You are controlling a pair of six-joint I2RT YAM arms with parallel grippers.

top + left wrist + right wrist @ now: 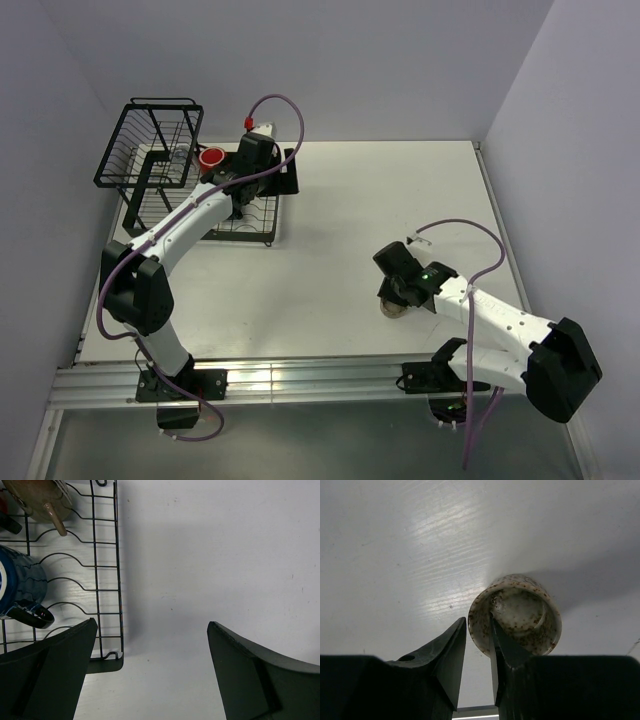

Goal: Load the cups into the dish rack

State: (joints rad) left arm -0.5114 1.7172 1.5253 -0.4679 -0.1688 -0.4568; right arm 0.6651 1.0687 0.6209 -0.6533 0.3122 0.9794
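**A:** Beige cup (520,612), where is it?
**B:** Upright on the counter (395,555), well apart from the rack (148,140).
**A:** Tools?
**B:** Right tool (477,620) straddles its rim, narrowly parted; grip unclear. Left tool (152,625) wide open, empty.

White tabletop (380,220), pale lilac walls (330,60) on three sides; aluminium rail (320,381) along near edge

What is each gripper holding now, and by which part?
The right gripper holds nothing firmly; it straddles the speckled beige cup's near wall, one finger inside, one outside. The left gripper is open and holds nothing.
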